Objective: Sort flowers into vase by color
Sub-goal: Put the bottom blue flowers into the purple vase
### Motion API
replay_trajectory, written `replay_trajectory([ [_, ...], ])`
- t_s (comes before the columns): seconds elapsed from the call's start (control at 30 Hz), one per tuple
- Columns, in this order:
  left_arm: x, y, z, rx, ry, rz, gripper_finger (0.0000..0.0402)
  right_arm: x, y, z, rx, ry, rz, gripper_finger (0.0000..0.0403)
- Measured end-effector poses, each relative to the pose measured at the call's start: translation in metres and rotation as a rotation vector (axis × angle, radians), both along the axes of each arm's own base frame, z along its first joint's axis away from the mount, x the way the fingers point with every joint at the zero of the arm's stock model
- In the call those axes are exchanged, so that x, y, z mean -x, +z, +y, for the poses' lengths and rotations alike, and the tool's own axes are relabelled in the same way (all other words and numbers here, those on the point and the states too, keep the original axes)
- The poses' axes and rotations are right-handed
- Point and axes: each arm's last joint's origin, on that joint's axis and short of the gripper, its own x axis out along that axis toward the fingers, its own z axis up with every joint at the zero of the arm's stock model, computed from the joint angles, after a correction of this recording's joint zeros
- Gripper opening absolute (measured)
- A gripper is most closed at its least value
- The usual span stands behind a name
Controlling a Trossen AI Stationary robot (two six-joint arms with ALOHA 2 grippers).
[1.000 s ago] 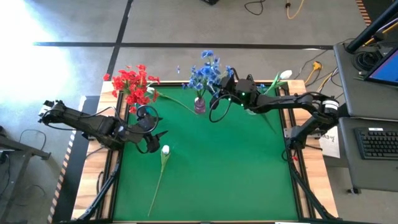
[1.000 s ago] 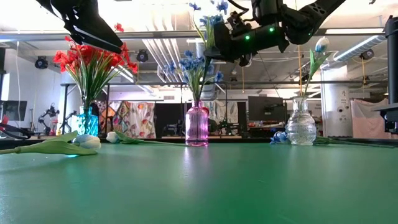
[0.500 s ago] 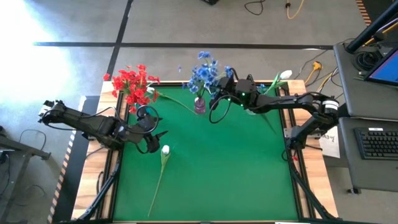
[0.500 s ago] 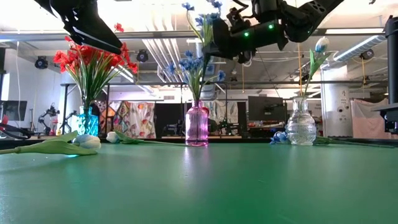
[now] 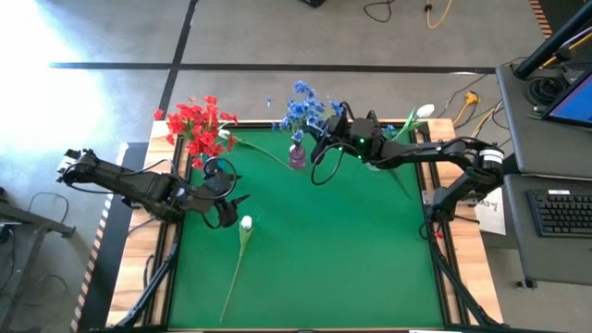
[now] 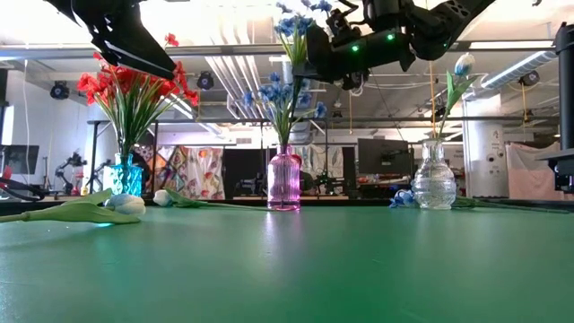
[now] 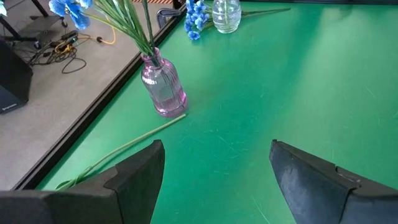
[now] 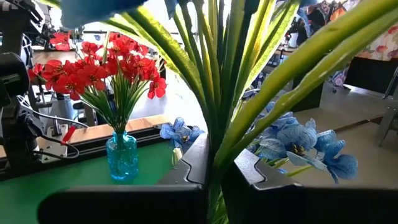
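Blue flowers (image 5: 301, 104) stand with their stems in a pink vase (image 5: 297, 156) at the far middle of the green table. My right gripper (image 8: 217, 174) reaches level from the right and is shut on their stems above the vase. Red flowers (image 5: 194, 122) fill a blue vase (image 6: 126, 175) at the far left. A clear vase (image 6: 435, 184) at the far right holds a white flower (image 5: 424, 111). A white tulip (image 5: 246, 223) lies flat on the table beside my left gripper (image 5: 231, 208), which hangs open with nothing in it. My right gripper pinches a bundle of the blue flowers' green stems (image 8: 214, 158) between its two fingers, partway up between vase and blooms. The fingers come in level from the table's right and lie across the stems. The stems stay near upright, and their lower ends run down into the pink vase (image 6: 284, 179).
Another long-stemmed flower (image 7: 124, 146) lies on the table left of the pink vase. A loose blue bloom (image 6: 404, 197) rests by the clear vase's foot. The green table (image 5: 351, 259) shows bare cloth toward its near edge.
The blue blooms above my right gripper have swayed a little toward the table's left. Their stems stay in the pink vase.
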Motion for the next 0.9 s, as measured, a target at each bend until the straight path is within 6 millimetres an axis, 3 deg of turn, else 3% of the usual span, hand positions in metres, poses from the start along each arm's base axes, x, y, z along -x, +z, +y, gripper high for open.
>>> replay_trajectory([
  [0.7, -0.002, 0.002, -0.001, 0.009, -0.002, -0.03, 0.0277, -0.001, -0.002, 0.0, -0.014, 0.0, 0.003, 0.0018],
  [0.9, -0.022, -0.005, -0.008, -0.101, -0.152, -0.107, 0.0277, -0.001, -0.003, 0.0, 0.004, 0.0, 0.022, 0.0018],
])
